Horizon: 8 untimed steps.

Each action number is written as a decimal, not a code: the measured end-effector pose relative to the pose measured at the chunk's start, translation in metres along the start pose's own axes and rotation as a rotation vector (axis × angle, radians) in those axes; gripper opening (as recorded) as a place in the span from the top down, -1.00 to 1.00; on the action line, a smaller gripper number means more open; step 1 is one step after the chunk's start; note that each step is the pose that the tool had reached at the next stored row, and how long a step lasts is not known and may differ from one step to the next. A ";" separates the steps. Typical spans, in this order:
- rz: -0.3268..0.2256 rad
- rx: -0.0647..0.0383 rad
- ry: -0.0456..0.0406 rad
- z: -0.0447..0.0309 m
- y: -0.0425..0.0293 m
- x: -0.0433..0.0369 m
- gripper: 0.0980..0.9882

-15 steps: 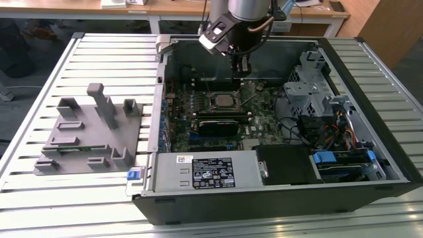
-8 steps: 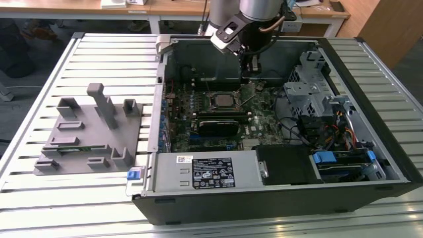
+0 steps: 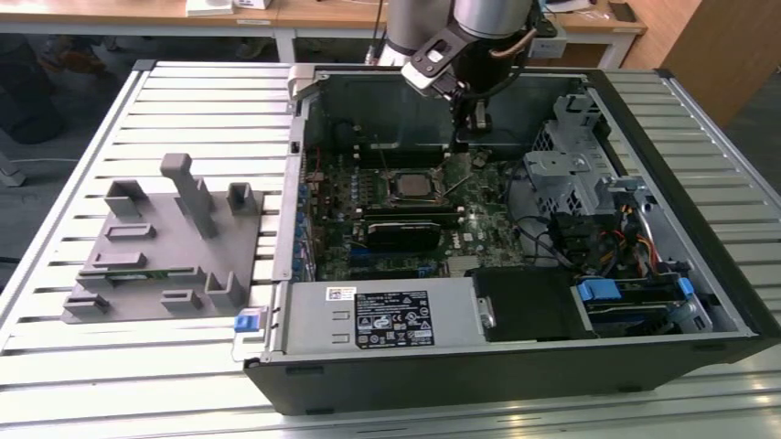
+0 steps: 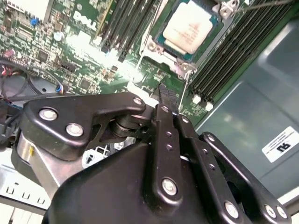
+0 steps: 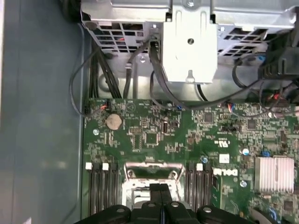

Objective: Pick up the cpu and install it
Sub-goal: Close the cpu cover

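My hand (image 3: 467, 142) hangs straight down from the arm inside the open computer case (image 3: 379, 110), fingers (image 5: 154, 192) pressed together on nothing, just beside the socket where the second wrist view shows the cpu (image 4: 189, 25) seated, while the first wrist view shows the motherboard (image 5: 149, 135) and the drive cage (image 5: 189, 42) beyond.

Satin metal-topped cpu (image 4: 189, 25), matt grey plastic fixture (image 3: 146, 265)

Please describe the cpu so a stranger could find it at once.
Look into the open computer case, at the green board inside. Near its middle lies the cpu, a small square in a metal-rimmed frame; its pale silver top sets it apart from the dark slots beside it.
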State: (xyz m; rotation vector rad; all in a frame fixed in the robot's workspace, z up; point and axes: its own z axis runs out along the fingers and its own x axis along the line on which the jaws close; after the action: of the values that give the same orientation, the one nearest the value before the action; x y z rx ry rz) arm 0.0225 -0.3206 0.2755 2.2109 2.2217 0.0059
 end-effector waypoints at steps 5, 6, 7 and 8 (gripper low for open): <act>-0.004 0.000 0.0000 0.0032 0.0056 0.0041 0.98; -0.007 0.000 -0.0001 0.0037 0.0069 0.0043 0.98; -0.009 0.000 -0.0002 0.0043 0.0085 0.0045 0.98; -0.011 0.000 -0.0002 0.0049 0.0106 0.0046 0.98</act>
State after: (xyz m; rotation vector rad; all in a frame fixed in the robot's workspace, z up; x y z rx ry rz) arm 0.0331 -0.3159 0.2707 2.1990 2.2332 0.0058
